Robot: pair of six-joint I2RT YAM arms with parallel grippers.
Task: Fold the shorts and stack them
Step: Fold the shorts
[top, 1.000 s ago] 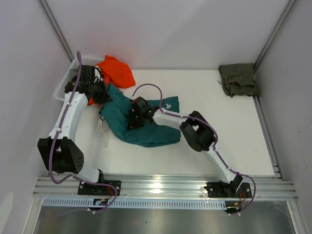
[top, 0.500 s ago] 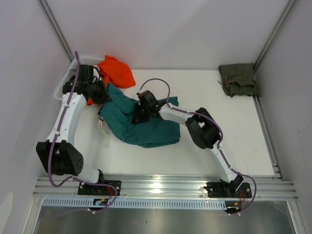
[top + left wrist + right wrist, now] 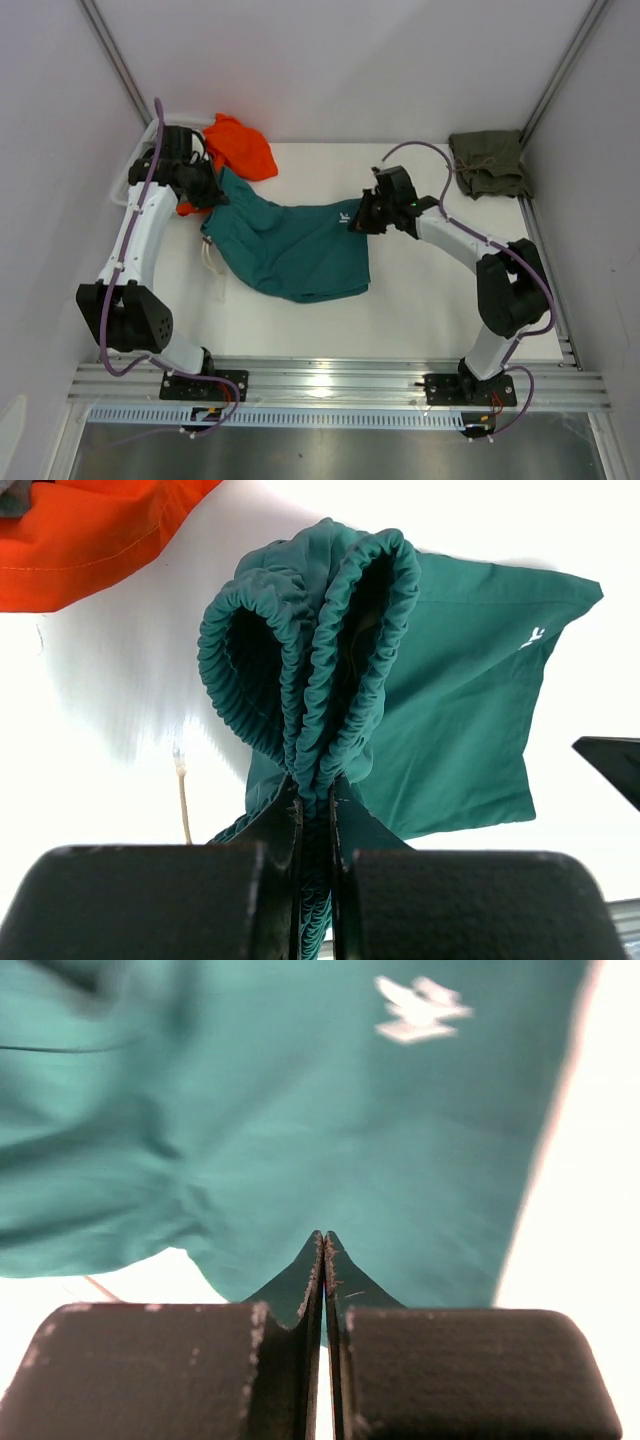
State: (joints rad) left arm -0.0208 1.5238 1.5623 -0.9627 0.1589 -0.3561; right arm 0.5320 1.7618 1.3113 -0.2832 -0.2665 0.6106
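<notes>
My left arm bent out far-left, left gripper point(image 3: 315, 792) clamped on teal shorts point(image 3: 300, 250) waistband point(image 3: 335, 630), right arm stretched forward, right gripper point(image 3: 323, 1242) shut and empty above the shorts.

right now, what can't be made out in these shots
Orange cloth: what garment it is; bunched, cut off by the left wrist view's top edge.
Olive shorts: how many folds; too small in top view.
White logo: blurred in right wrist view.
</notes>
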